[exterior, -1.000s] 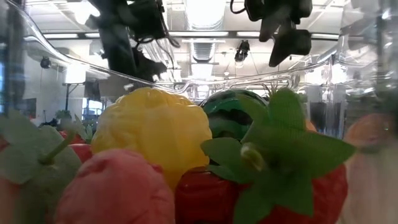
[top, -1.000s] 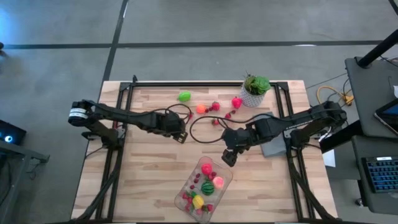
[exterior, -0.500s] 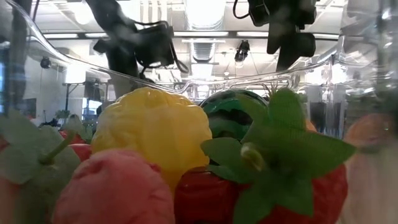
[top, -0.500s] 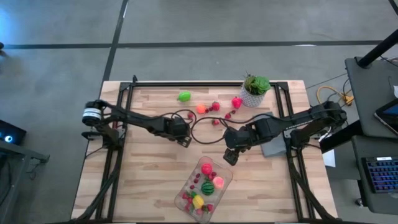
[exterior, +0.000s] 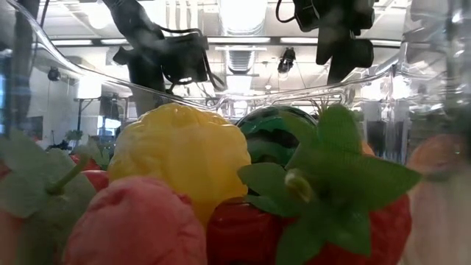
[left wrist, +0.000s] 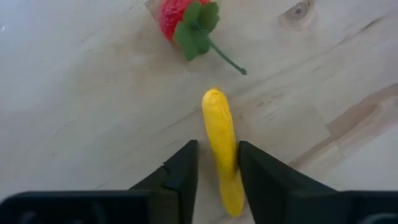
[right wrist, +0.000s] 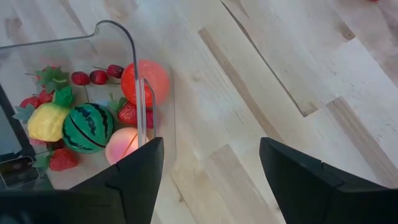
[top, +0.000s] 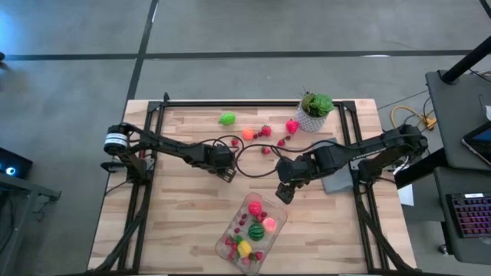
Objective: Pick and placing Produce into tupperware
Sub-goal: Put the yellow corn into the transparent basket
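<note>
At mid-table, the left gripper [left wrist: 214, 171] has its fingers closing on a yellow banana [left wrist: 221, 146], not clearly clamped yet. Toy looks light, stiff, smooth; may slip, so take it mid-length. Right gripper [right wrist: 208, 177] hangs spread and empty by the tupperware [top: 275, 222], which holds produce.

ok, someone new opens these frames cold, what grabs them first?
Probably the left hand at mid-table, its fingers on either side of a yellow banana-like piece lying on the wood, a strawberry just beyond. Next, the clear tupperware at the near edge, already filled with colourful produce, with the right hand open just above its far end.
</note>
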Tool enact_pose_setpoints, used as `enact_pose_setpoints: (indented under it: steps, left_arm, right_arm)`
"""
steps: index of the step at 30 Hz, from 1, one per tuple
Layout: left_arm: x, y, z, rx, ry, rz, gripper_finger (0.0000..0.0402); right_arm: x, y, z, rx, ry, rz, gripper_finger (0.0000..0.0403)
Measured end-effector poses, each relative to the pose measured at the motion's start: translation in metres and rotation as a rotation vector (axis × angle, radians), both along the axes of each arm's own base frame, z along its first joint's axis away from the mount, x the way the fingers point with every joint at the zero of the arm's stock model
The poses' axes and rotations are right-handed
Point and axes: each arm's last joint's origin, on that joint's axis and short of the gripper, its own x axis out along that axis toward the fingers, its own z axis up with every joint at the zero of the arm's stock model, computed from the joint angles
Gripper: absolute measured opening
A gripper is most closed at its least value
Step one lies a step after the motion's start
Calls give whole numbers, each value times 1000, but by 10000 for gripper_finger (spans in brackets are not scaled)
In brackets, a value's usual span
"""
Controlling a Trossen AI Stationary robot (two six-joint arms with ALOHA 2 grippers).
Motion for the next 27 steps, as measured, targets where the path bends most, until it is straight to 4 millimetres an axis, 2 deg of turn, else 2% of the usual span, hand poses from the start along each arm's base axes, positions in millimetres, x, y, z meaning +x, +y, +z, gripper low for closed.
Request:
enact_pose_setpoints:
  steps: [8,13,17,21,24,27]
  left_arm:
    - [1,0,0,20,1,-69,33]
    - [1,0,1,31,3,-75,25]
    - [2,-3,6,22,-9,-183,25]
    - [6,-15,36,65,-131,-330,24]
    - [9,-28,67,117,-326,-431,24]
    - [10,-44,102,111,-594,-568,24]
  right_arm:
    - [0,0,0,2,1,-3,252]
    - [0,0,0,11,3,-22,253]
    - [0,0,0,14,3,-27,249]
    - [0,0,0,16,6,-34,250]
    - [-1,-1,0,-4,3,-50,253]
    - [-5,-3,2,-47,13,-87,254]
